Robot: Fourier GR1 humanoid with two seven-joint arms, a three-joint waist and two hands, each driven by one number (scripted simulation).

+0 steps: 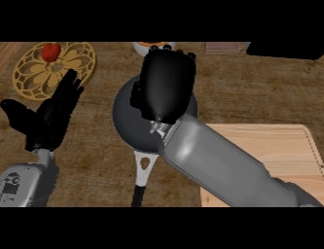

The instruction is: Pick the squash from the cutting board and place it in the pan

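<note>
The right hand [166,82] is seen at the upper centre of the frame, back of the hand up, extended over the dark grey pan [125,124] from the lower right, where its grey forearm crosses the corner of the light wooden cutting board [279,151]. Its fingers are pointed toward the top of the frame and bent downward at the tips, so whether anything is enclosed beneath them cannot be told. The squash is not seen anywhere in the view — neither on the cutting board nor in the uncovered part of the pan — and its place cannot be told; most of the pan's bowl is hidden under the hand and wrist. The pan's handle [142,177], pale near the bowl and black further down, is directed toward the bottom edge of the frame. The left hand [49,116] is shown at the left of the frame, open, fingers straight and raised toward the upper right, thumb spread to the left, nothing held. A round yellow trivet of openwork pattern [49,73] lies at the upper left, with a small red object [51,51] resting on it. All of it stands on a brown wooden counter [265,92].
</note>
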